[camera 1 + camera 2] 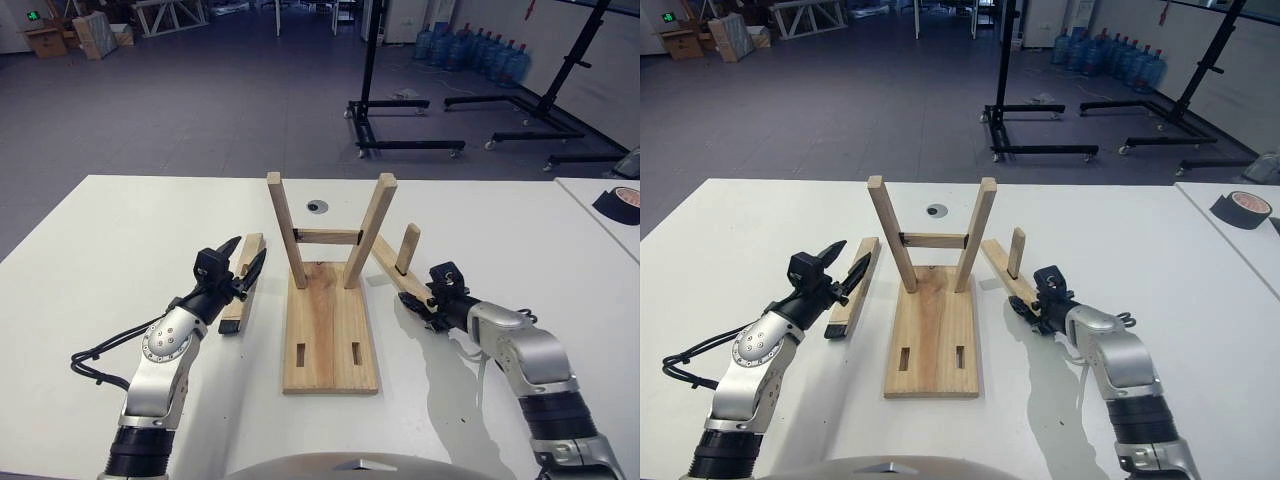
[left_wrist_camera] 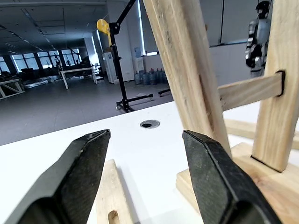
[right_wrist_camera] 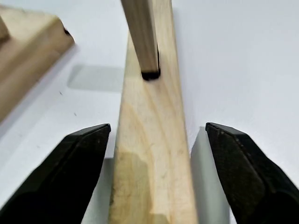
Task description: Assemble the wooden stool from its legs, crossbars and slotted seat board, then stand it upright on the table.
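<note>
left eye view is showing the job roughly half done: the seat board [image 1: 330, 340] is lying flat at the centre of the table [image 1: 120, 230], with two legs [image 1: 286, 232] standing in its 12 o'clock end and a crossbar [image 1: 328, 237] bridging them. the slots [image 1: 301, 352] toward its 6 o'clock end are sitting empty. a loose leg [image 1: 845, 320] is lying at the board's 9 o'clock, with the left gripper [image 1: 250, 248] hovering released above it. at 2 o'clock a second leg [image 1: 385, 262], carrying a crossbar stub [image 1: 408, 245], is lying between the released jaws of the right gripper [image 3: 157, 126]. fitting both and turning the stool upright are remaining.
</note>
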